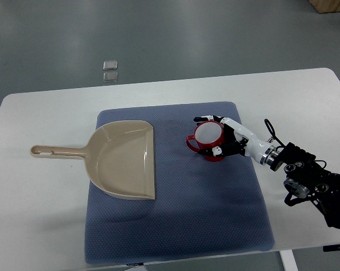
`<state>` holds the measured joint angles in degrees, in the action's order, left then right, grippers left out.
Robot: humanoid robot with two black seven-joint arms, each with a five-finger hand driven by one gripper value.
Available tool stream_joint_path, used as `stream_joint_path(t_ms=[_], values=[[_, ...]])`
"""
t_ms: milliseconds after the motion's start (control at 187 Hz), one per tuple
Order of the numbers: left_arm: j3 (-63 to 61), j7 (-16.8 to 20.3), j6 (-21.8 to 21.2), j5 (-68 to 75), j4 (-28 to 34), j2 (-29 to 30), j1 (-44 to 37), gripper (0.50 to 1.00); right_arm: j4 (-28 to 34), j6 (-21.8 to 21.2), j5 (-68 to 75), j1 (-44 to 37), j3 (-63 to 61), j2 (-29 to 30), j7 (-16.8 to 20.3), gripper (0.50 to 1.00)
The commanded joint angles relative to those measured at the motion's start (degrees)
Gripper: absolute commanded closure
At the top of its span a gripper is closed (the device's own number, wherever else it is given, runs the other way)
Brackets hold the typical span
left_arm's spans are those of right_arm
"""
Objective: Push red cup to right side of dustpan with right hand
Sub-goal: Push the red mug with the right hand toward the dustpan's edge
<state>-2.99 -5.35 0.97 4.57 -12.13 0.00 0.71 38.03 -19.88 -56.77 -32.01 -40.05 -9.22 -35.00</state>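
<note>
Red ceramic or plastic, the red cup (208, 142) is standing upright on the blue-grey mat (175, 226), just past the open mouth of the beige dustpan (125, 161), at roughly 3 o'clock from it, with its small handle pointing toward the pan at 9 o'clock. The right hand (223, 138) is reaching in from 4 o'clock, its dark fingers (206, 119) curling around the cup's far rim and near side; they appear to be cradling the cup rather than clamping it, though contact is hard to confirm at this resolution. The left hand is not appearing in the view. The cup is already lying on the pan's right, so little travel seems to be remaining. Risks: a push applied high on the wall could be tipping the cup, and the mat's textured surface could be dragging its base, turning a slide into a topple.
</note>
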Motion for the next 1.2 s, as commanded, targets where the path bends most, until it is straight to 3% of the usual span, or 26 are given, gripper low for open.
stream_joint_path(t_ms=[0, 336, 1196], values=[[0.0, 0.0, 0.0, 0.0, 0.0, 0.0, 0.0, 0.500, 0.0, 0.8, 0.1, -0.1, -0.1, 1.4, 0.0, 0.570], [-0.1, 0.0, 0.0, 0.0, 0.2, 0.0, 0.0, 0.500, 0.1, 3.4, 0.1, -0.1, 0.1, 6.1, 0.0, 0.572], [0.0, 0.0, 0.0, 0.0, 0.2, 0.0, 0.0, 0.500, 0.1, 3.5, 0.1, 2.6, -0.3, 5.2, 0.0, 0.572]])
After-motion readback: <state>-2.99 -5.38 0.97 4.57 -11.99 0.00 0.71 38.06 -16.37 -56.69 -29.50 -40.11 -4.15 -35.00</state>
